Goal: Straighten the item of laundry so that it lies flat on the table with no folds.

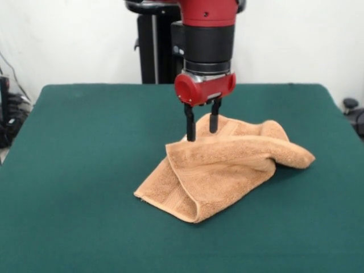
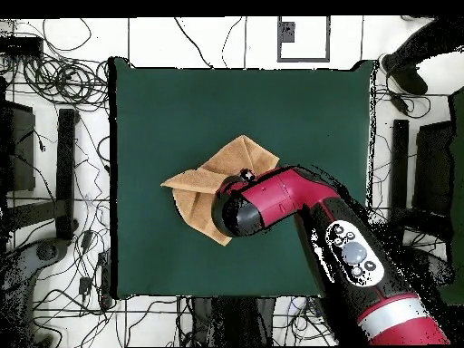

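The pincer point(image 1: 201, 127) is seen in the front view hanging straight down from the red and black arm point(image 1: 206, 45), its two black fingers point(image 1: 190, 124) spread apart with a clear gap between them. Nothing is gripped: the tips are set at the far upper edge of the towel point(image 1: 227, 168), and whether they touch the cloth cannot be told.

The tan-orange towel is found directly below and in front of the pincer, crumpled and folded on the dark green desk point(image 1: 74, 170). A thick rolled fold is carried across its top, running from beneath the pincer out to one side, where it ends in a blunt point lifted slightly over the felt. Below that fold, a flatter double layer is spread toward the camera, and a woven band is visible along its lower edge. The towel is not laid flat; several layers are stacked over one another.

In the overhead view, the towel point(image 2: 201, 186) is seen near the middle of the desk point(image 2: 154, 109), partly covered by the arm's red wrist point(image 2: 249, 208), which hides the pincer itself. Two pointed corners are shown sticking out from under the wrist. Cables point(image 2: 54, 82) are scattered on the floor around the desk.
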